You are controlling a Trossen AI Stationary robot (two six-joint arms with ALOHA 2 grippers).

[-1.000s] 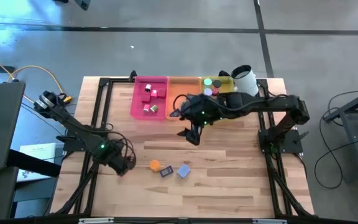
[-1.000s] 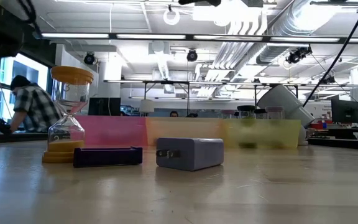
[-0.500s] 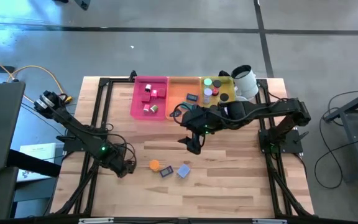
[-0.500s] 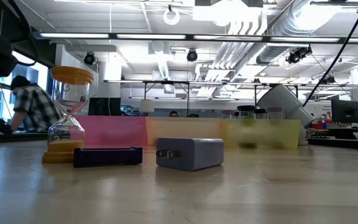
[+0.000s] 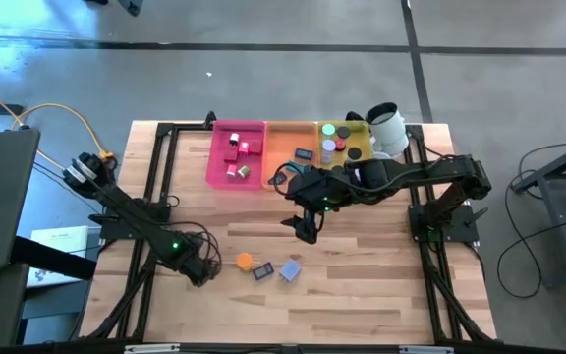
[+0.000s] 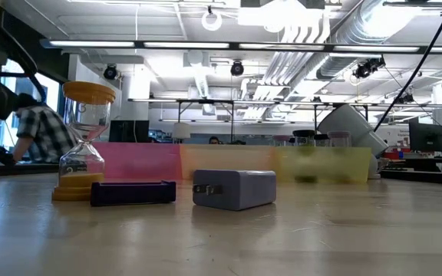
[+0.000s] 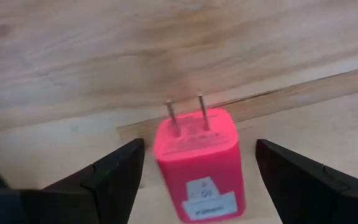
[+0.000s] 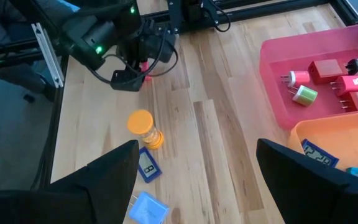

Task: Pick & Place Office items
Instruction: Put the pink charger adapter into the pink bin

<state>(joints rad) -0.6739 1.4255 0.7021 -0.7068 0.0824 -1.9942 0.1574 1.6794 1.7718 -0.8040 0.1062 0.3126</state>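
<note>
A red charger (image 7: 199,163) stands on end on the wood, prongs (image 7: 185,117) pointing up toward the wrist camera. My left gripper (image 7: 199,149) points down over it at the table's near left (image 5: 201,271), open, one finger on each side with a gap to both. An orange hourglass (image 5: 245,261) stands to its right. Beside that lie a dark blue flat timer (image 5: 261,272) and a lavender charger (image 5: 290,269). My right gripper (image 5: 306,228) hangs open and empty above the table's middle.
Pink tray (image 5: 236,169), orange tray (image 5: 285,147) and yellow tray (image 5: 357,126) stand in a row at the far edge, holding small items; a white cup (image 5: 386,126) lies tipped at their right. Bare wood stretches along the near edge and right side. A person (image 6: 41,130) is seen beyond the table.
My left gripper has sunk toward the table, down around the red charger, staying open. My right gripper has swung a little toward the near edge, away from the trays, and then kept still.
</note>
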